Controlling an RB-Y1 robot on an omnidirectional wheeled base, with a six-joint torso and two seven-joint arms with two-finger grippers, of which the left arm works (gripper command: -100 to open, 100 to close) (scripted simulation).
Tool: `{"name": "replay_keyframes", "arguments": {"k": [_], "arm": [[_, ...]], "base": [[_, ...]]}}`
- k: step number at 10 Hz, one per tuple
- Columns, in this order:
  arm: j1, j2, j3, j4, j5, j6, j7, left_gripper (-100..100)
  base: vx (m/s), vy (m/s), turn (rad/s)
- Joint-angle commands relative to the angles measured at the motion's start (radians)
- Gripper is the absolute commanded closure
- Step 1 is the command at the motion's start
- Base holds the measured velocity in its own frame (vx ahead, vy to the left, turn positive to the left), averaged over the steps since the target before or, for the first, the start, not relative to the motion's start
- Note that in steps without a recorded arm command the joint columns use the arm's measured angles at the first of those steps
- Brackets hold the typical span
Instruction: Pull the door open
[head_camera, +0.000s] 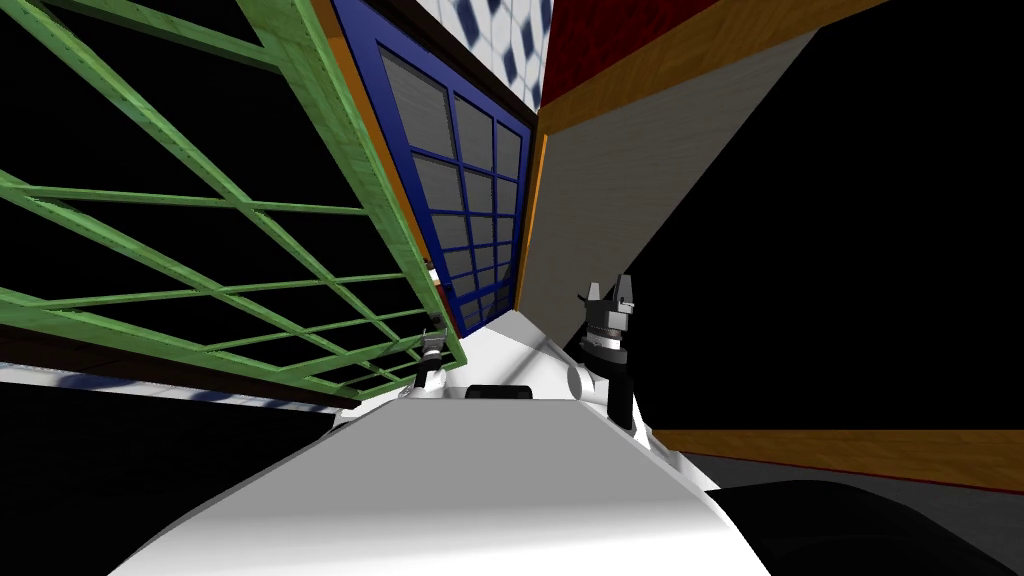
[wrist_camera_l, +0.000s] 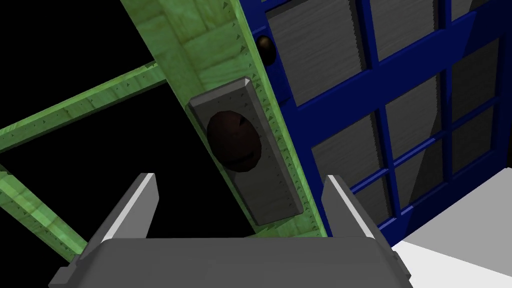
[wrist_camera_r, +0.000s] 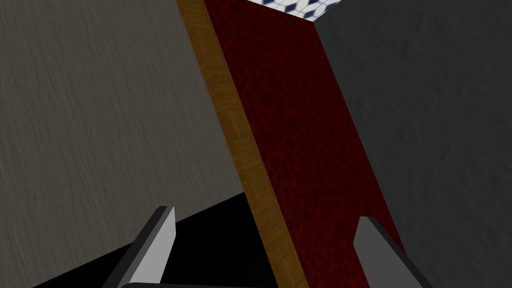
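The left claw (wrist_camera_l: 240, 176) gaped before the dark round knob (wrist_camera_l: 234, 142), likely a slippery handhold on the rigid green lattice door (wrist_camera_l: 195, 45).

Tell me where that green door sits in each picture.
Head view: green door, left side, left tool at its edge.
Left wrist view: straight ahead of that open tool, carrying a dark knob.
Right wrist view: faces a grey wall instead.
Shared landmark: blue door beside it.

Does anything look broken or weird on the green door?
Nothing looks broken. The green door and its dark knob look whole. Oddly, a black area lies behind its openings, while the blue door has grey panes.
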Motion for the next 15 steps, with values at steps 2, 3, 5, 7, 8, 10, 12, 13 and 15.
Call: {"name": "replay_keyframes", "arguments": {"k": [2,3,5,7,8,10,12,13,15], "arm": [[-0.008,-0.005,-0.006,0.003,0.023,0.001,0.076,-100],[-0.008,-0.005,-0.006,0.003,0.023,0.001,0.086,-100],[-0.014,-0.01,-0.012,0.005,0.043,0.003,0.148,-100],[-0.02,-0.015,-0.017,0.007,0.061,0.004,0.204,-100],[-0.023,-0.017,-0.019,0.008,0.069,0.005,0.23,-100],[-0.027,-0.02,-0.023,0.009,0.083,0.006,0.269,-100],[-0.032,-0.025,-0.028,0.011,0.099,0.007,0.313,-100],[-0.034,-0.026,-0.029,0.012,0.104,0.007,0.327,-100],[-0.018,0.002,-0.027,0.014,0.103,0.005,0.347,-100]], "base": [[-0.062,0.009,-0.049],[-0.047,0.01,-0.023],[-0.047,0.016,-0.044],[-0.085,0.02,-0.057],[-0.08,0.028,-0.044],[-0.069,0.015,-0.039],[-0.082,0.015,-0.038],[-0.09,0.02,-0.043],[0.038,0.001,-0.054]]}}
